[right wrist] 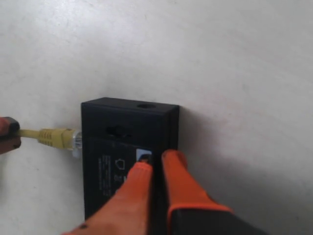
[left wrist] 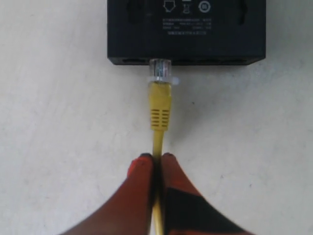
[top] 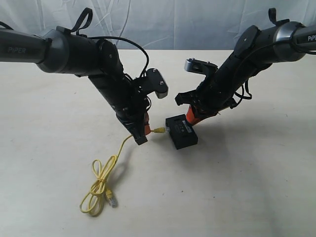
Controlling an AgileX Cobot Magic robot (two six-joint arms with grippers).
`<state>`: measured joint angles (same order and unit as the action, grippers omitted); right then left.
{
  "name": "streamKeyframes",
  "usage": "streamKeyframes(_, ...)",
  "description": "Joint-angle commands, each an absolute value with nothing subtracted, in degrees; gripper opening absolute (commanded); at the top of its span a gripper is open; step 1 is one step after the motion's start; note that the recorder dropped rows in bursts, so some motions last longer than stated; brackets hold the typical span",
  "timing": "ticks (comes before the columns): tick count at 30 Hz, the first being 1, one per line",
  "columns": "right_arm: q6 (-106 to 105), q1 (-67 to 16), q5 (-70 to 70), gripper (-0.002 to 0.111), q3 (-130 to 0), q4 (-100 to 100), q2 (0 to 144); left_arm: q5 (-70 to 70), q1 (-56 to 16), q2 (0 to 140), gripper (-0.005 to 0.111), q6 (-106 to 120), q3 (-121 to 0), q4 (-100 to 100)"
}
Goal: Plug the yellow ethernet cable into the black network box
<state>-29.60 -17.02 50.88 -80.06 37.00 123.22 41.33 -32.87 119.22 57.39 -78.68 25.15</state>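
Pale tabletop (top: 49, 123), white cloth backdrop (top: 173, 24).

Item: yellow ethernet cable (top: 101, 182). The slack lies in loose loops on the table, well to the left of the black network box (top: 181, 132) and nearer the camera. The free plug (top: 112, 199) rests beside the loops. From there the cord rises toward the box.

Item: left gripper (left wrist: 155, 159). Just left of the box, it is clenched on the cable a short way behind the yellow boot (left wrist: 159, 105).

Item: clear plug (left wrist: 161, 68). It meets the box's left side face at a port; how deep it sits cannot be told.

Item: black network box. It lies flat on the table, printed face up.

Item: right gripper (right wrist: 156, 156). It is above the box with orange fingers (right wrist: 178, 171) drawn together, holding nothing, tips set on the box's top face.
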Motion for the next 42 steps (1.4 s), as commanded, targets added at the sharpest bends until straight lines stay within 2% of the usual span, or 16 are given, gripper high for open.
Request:
streamKeyframes(1,-30.0,-17.4,52.0,0.006,-79.8,37.9,123.6,42.9,-33.2,118.3,0.000,57.1,-78.8,25.2)
streamKeyframes(7,-30.0,-17.4,52.0,0.006,-79.8,37.9,123.6,43.9,-33.2,117.5,0.000,49.6,-78.8,17.8)
streamKeyframes(42,-30.0,-17.4,51.7,0.006,-79.8,37.9,123.6,43.2,-33.2,119.6,0.000,54.5,-78.8,22.3)
